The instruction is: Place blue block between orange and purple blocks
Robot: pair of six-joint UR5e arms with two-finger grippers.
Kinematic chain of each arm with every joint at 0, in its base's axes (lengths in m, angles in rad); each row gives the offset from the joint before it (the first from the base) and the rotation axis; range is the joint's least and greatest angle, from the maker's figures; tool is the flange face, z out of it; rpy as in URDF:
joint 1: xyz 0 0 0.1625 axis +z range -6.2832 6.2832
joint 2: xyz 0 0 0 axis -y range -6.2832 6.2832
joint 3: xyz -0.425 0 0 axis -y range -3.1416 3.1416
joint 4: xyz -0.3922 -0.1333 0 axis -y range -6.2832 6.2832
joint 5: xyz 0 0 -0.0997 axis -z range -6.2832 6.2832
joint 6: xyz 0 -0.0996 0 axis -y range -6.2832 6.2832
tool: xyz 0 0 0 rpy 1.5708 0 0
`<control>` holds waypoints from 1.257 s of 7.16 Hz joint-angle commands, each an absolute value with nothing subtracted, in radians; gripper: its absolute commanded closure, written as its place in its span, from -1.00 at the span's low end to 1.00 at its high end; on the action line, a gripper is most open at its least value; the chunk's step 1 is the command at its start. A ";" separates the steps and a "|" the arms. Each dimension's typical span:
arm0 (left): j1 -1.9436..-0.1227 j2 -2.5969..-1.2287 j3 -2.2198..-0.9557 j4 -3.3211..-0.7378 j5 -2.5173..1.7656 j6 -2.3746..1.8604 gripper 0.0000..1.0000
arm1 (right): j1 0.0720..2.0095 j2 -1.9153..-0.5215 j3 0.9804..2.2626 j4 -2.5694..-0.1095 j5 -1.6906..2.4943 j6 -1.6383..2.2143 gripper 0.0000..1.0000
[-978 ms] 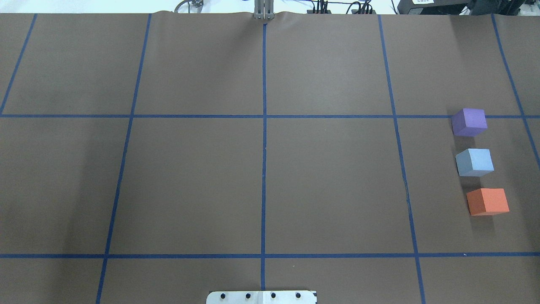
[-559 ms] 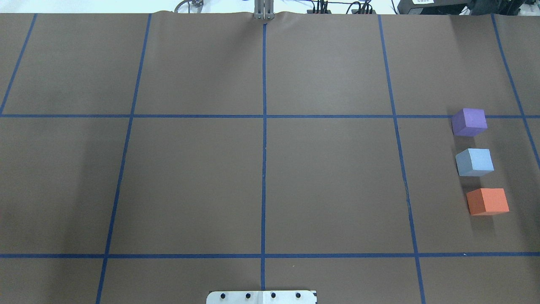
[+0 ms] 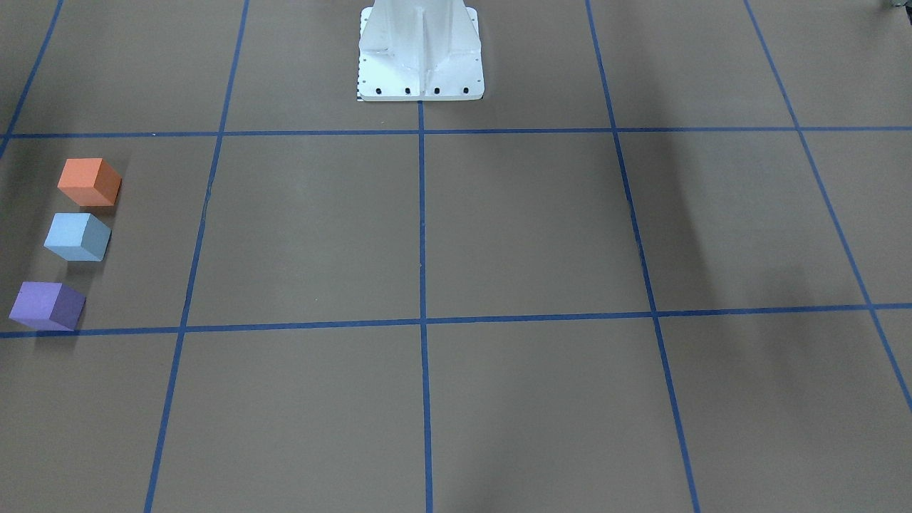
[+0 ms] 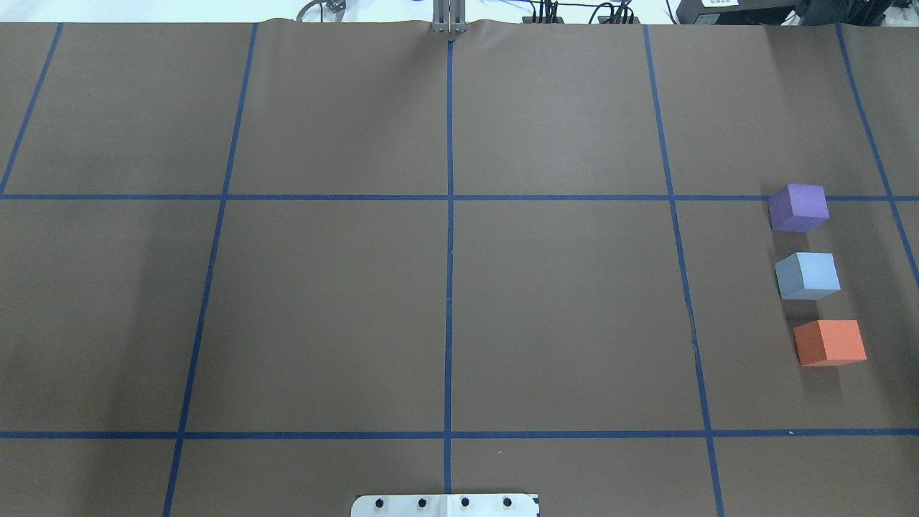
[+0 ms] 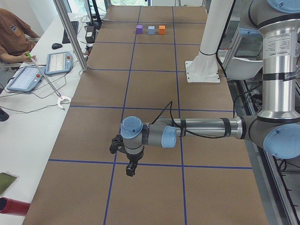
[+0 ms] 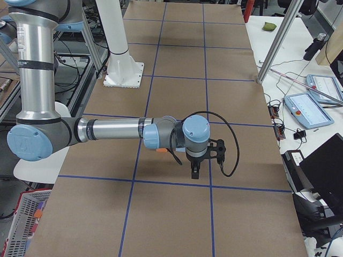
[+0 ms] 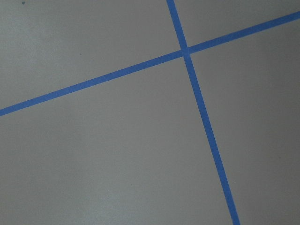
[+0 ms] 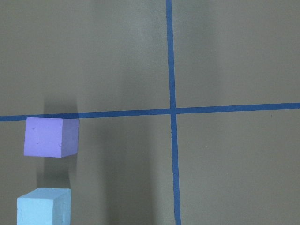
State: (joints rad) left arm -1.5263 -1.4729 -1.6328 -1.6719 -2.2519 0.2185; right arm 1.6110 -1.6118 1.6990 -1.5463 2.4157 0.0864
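Note:
Three blocks stand in a row at the table's right side in the overhead view: the purple block (image 4: 798, 207) farthest, the light blue block (image 4: 808, 276) in the middle, the orange block (image 4: 830, 342) nearest. Small gaps separate them. The right wrist view shows the purple block (image 8: 50, 136) and the blue block (image 8: 44, 206) from above. My right gripper (image 6: 195, 172) shows only in the exterior right view, raised above the table; I cannot tell whether it is open or shut. My left gripper (image 5: 130, 169) shows only in the exterior left view, far from the blocks; I cannot tell its state.
Brown paper with a blue tape grid (image 4: 449, 197) covers the table. The robot's white base (image 3: 420, 53) stands at the near middle edge. An operator's side table with tablets (image 5: 58, 62) lies beyond the far edge.

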 commanded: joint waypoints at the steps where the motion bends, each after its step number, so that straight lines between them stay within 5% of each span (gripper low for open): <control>1: -1.526 -1.474 -1.638 -1.672 -2.252 0.216 -1.00 | 1.624 -1.634 1.704 -1.548 2.398 0.028 -1.00; 9: -1.528 -1.470 -1.672 -1.660 -2.299 0.212 -1.00 | 1.628 -1.661 1.710 -1.549 2.410 0.028 -1.00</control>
State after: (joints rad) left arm -1.5278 -1.4683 -1.6726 -1.6592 -2.3027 0.2117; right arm 1.6289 -1.6599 1.7105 -1.5493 2.4096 0.0276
